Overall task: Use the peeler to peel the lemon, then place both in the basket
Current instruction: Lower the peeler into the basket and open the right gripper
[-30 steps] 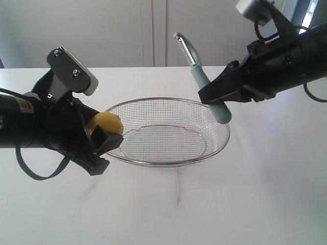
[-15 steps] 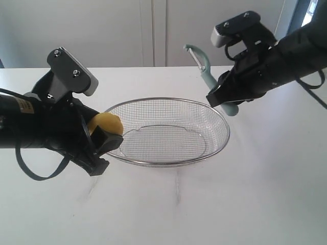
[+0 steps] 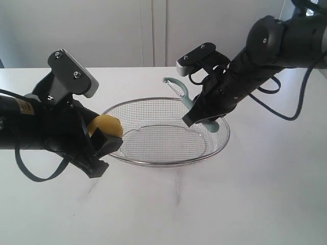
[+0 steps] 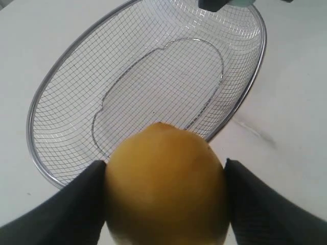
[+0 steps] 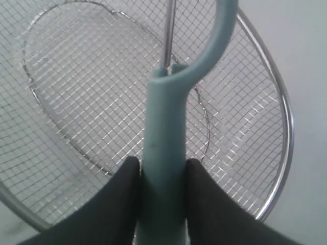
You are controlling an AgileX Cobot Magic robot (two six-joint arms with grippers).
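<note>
Closest to the exterior camera, a bare stretch of the white table [image 3: 204, 214] is seen in front of everything else. Just behind it, on the left, the lemon [image 3: 107, 124] is pinched in the left gripper [image 3: 103, 133], pressed on from both sides and held clear of the table. It is placed at the near left edge of the basket [image 3: 168, 163]; whether it hangs over the rim or just outside it cannot be told. On the face shown to the left wrist camera the yellow skin is seen whole, with no stripped patch and no loose peel, so the peeling cannot be confirmed as done from these views.

Further back, the basket's mesh is seen to hold nothing, so neither thing has been put in it yet. Over its far right part the peeler [image 3: 188, 99] is gripped low on its teal handle by the right gripper [image 3: 200, 118], whose jaws are closed tight against the handle. The curved head and blade are pointed up and towards the left, above the mesh and apart from it. The peeler and the lemon are kept well apart, with the basket's width between them. Behind all this only a pale wall [image 3: 153, 30] is shown.

By this layout the task is judged to be in its closing part, with both releases into the basket left to do.
</note>
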